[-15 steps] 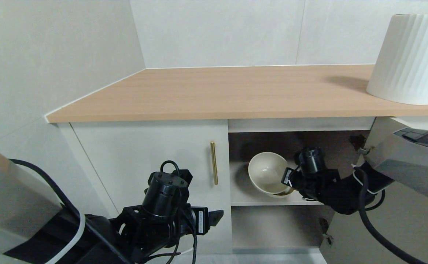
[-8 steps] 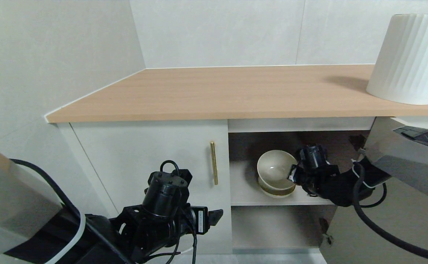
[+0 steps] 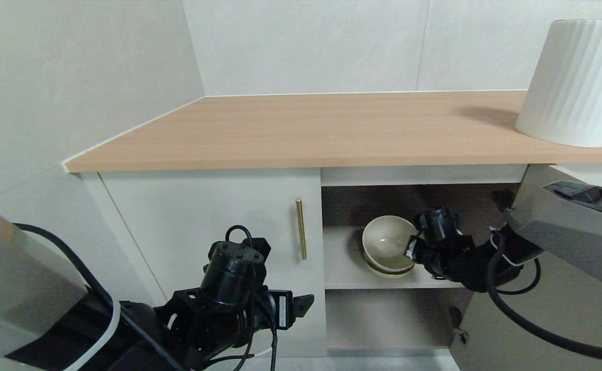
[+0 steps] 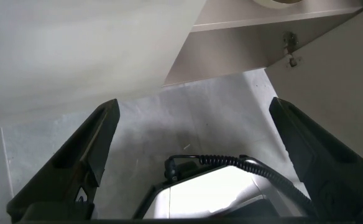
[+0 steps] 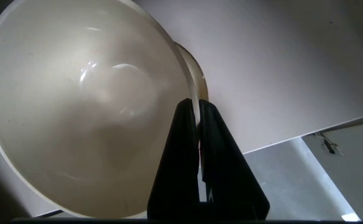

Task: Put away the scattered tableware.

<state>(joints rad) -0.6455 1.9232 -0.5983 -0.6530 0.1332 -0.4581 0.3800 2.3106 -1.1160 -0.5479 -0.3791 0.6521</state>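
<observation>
A cream bowl [image 3: 386,244] sits tilted on top of another bowl [image 3: 386,269] on the upper shelf [image 3: 345,263] of the open cabinet. My right gripper [image 3: 411,248] is at the bowl's right rim, inside the cabinet. In the right wrist view the cream bowl [image 5: 88,106] is seen from its open side, and the right gripper [image 5: 198,124] is shut on its rim, one finger inside and one outside. My left gripper [image 4: 194,134] hangs low in front of the closed left door, open and holding nothing.
The left cabinet door [image 3: 213,226] with a brass handle [image 3: 301,229] is closed. The right door [image 3: 548,319] stands swung open. A lower shelf [image 3: 388,319] lies beneath. A white ribbed container [image 3: 574,82] stands on the wooden countertop [image 3: 332,129] at the right.
My right gripper has carried the cream bowl to the right and lowered it onto the bowl on the shelf, tipping it less steeply. The left arm has not moved.
</observation>
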